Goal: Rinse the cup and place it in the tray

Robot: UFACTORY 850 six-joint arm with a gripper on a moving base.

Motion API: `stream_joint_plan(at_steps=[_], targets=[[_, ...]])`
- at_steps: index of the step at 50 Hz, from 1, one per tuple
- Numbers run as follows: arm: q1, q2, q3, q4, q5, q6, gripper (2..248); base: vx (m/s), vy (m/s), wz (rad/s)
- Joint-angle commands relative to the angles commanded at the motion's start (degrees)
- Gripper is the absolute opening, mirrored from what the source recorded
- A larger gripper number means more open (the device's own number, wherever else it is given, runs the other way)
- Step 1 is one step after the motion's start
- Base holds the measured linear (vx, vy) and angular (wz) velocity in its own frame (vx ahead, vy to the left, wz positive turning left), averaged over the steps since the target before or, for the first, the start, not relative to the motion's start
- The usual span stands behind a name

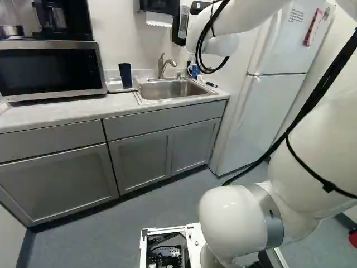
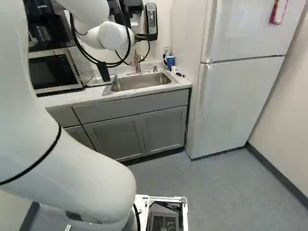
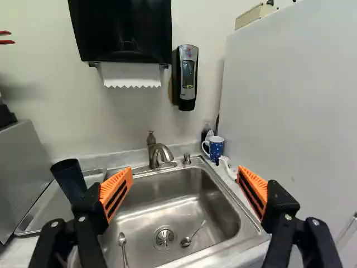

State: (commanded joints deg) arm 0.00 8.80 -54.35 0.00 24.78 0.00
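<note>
Tumbler (image 3: 69, 178) in the tray (image 3: 47, 209), between microwave (image 1: 50, 68) and sink (image 3: 251, 223); spoons (image 3: 186, 242) in the basin, polka-dot mug (image 3: 216, 148) near its rear corner. Upright, wide end up, long axis vertical. Fingers (image 3: 119, 184) spread wide.

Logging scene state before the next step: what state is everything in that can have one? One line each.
gripper: open, holding nothing
dark cup: upright in the tray
faucet: no water visible
spoons: lying in the sink
paper towel: hanging from dispenser
microwave: door shut
fridge: both doors shut
cabinet doors: shut
blue mug: upright
</note>
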Motion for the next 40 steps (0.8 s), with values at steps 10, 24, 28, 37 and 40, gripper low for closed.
stream_joint_plan(at_steps=[10, 24, 28, 37, 40], targets=[[0.00, -0.41, -1.54, 0.00, -1.01, 0.00, 247, 0.000, 0.000, 0.000], [0.00, -1.00, -3.74, 0.00, -2.43, 0.00, 247, 0.000, 0.000, 0.000], [0.00, -1.09, -4.28, 0.00, -2.72, 0.00, 247, 0.000, 0.000, 0.000], [0.00, -1.05, -4.95, 0.00, -2.72, 0.00, 247, 0.000, 0.000, 0.000], [0.00, -1.05, -4.95, 0.00, -2.72, 0.00, 247, 0.000, 0.000, 0.000]])
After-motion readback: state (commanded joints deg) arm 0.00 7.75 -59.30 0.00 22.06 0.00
